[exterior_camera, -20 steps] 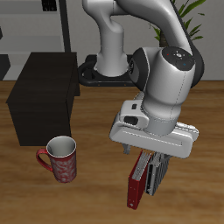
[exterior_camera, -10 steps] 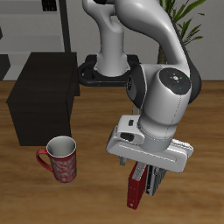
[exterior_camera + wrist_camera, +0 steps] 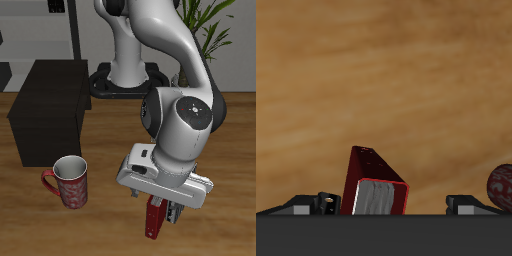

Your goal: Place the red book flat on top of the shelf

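Observation:
The red book (image 3: 153, 219) stands upright on the wooden table near its front edge, partly covered by the robot's hand. In the wrist view the red book (image 3: 373, 184) shows its dark-red cover and pale page edges between the two fingers. My gripper (image 3: 160, 206) is directly over the book, low down, with its jaws wide apart on either side of it; it also shows in the wrist view (image 3: 393, 206). The shelf (image 3: 50, 106), a low dark cabinet with a flat top, stands farther back, away from the gripper.
A red patterned mug (image 3: 70, 182) stands between the shelf and the book; it also shows in the wrist view (image 3: 502, 186). A grey book (image 3: 172, 213) stands right beside the red one. A tall grey rack (image 3: 48, 28) and a plant (image 3: 210, 25) are at the back.
The gripper has come down over the red book, covering more of it and of the grey book. The book, mug and shelf have not moved.

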Robot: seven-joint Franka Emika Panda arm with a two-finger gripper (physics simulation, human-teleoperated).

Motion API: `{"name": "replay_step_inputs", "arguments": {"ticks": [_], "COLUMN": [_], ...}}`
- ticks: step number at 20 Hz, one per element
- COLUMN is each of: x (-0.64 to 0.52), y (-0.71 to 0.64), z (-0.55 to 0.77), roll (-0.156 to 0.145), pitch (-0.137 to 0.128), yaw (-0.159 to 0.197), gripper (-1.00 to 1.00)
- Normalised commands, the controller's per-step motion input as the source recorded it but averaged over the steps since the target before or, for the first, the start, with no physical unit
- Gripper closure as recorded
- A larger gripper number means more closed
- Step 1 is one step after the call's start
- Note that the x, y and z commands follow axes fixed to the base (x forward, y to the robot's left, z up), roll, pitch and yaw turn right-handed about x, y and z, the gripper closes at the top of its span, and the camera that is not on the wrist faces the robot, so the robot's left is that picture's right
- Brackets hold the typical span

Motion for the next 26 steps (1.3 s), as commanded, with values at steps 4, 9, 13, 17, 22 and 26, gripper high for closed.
{"name": "replay_step_inputs", "arguments": {"ticks": [4, 9, 13, 17, 22, 26], "x": [-0.01, 0.00, -0.05, -0.10, -0.21, -0.29], "y": [-0.11, -0.16, -0.07, -0.03, -0.08, -0.05], "z": [-0.05, -0.02, 0.08, 0.18, 0.43, 0.46], "roll": [-0.014, -0.022, -0.004, -0.001, -0.017, -0.010], "pitch": [0.017, 0.005, -0.010, -0.021, -0.036, -0.034], "yaw": [-0.021, -0.010, -0.018, 0.011, 0.010, 0.029], "gripper": [1.00, 1.00, 1.00, 1.00, 1.00, 1.00]}}
